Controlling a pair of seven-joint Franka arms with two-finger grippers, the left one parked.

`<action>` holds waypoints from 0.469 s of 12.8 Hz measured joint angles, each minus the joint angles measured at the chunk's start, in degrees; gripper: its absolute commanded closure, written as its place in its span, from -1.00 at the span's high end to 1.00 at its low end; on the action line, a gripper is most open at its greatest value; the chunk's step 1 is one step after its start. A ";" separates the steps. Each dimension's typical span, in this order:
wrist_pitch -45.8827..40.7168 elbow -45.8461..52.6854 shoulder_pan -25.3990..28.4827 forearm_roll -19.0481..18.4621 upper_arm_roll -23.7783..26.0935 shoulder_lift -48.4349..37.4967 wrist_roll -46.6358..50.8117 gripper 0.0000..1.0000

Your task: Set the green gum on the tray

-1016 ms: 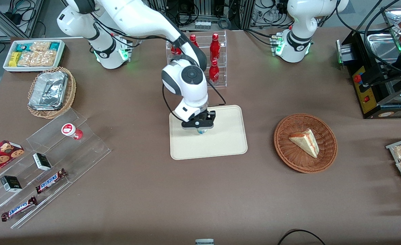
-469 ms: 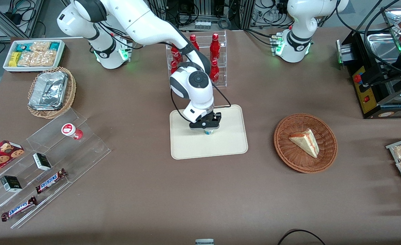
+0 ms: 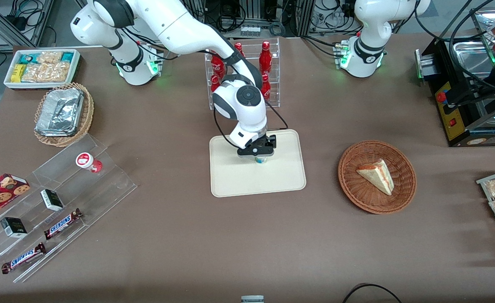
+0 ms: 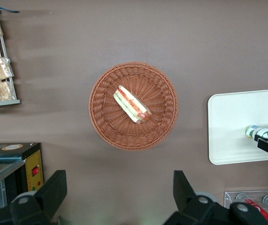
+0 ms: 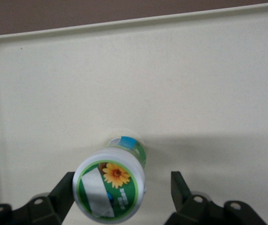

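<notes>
- green gum (image 5: pixel 110 188) upright on tray (image 3: pixel 281 185), mid-table, nearer the bottle-rack edge
- gripper (image 5: pixel 119 194) straddles the lid, jaws released, a gap showing on one side

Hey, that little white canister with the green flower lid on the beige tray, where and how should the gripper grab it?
Grip the small white cylindrical canister with the green-and-white lid across its round side wall just below the lid, coming from above. It stands on the cream-beige rectangular tray, slightly tilted, with bare tray all round. The gripper already hangs over it, fingers open on either side without touching.
</notes>
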 measured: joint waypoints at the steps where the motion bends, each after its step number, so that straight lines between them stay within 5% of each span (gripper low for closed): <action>1: 0.00 0.02 -0.08 0.00 -0.06 0.00 -0.04 1.00; 6: -2.03 0.83 -1.90 0.00 -0.42 -1.37 -0.54 1.00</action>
